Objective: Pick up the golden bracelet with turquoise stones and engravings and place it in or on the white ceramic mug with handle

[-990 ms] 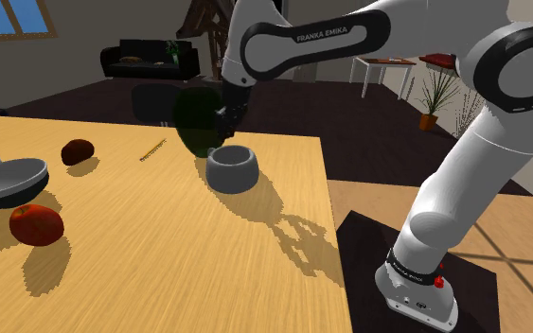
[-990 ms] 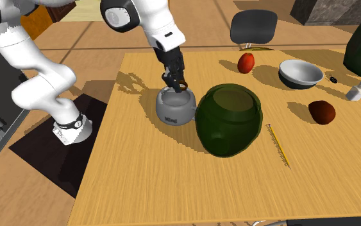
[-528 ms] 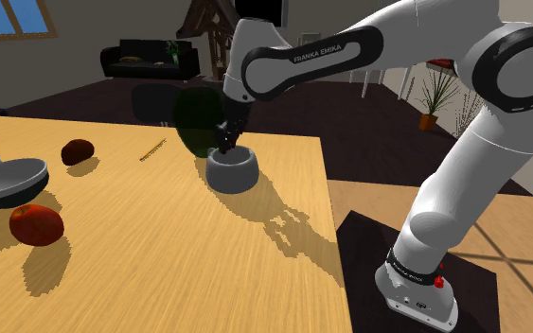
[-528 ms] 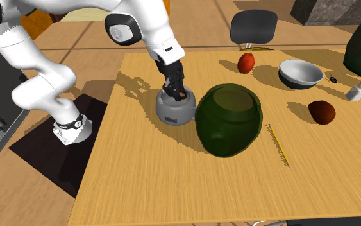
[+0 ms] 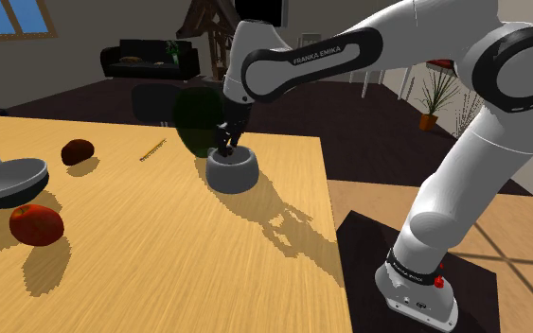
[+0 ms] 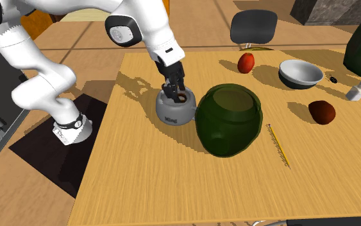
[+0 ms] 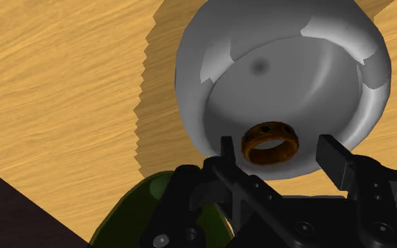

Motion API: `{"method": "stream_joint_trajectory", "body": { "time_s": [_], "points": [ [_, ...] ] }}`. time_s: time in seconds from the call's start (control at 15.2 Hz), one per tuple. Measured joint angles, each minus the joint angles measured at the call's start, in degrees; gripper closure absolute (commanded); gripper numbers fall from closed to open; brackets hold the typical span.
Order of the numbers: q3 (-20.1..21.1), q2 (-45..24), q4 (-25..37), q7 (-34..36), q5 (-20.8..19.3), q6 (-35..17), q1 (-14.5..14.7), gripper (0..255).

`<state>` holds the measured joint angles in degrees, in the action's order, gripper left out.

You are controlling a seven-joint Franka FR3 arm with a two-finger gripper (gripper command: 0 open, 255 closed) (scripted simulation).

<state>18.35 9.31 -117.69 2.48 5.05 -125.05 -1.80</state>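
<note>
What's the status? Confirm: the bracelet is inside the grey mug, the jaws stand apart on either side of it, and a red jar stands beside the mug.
One error: the jar beside the grey mug is dark green, not red, as the second exterior view shows. The rest stands: the bracelet is inside the mug, and the jaws of the gripper stand apart on either side of it.

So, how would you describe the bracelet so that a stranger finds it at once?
On the wooden table, find the big dark green jar; a grey mug stands beside it. The bracelet lies inside that mug: a small orange-brown ring with dark spots, the only ring-shaped thing there.
</note>
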Motion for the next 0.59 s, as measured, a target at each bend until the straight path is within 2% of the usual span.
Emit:
{"method": "stream_joint_trajectory", "body": {
  "time_s": [0.33,0.59],
  "points": [
    [0.0,0.0,0.0,0.0,0.0,0.0,0.0,0],
    [-0.5,2.41,2.59,-0.39,0.65,4.85,-0.03,0]
  ]
}}
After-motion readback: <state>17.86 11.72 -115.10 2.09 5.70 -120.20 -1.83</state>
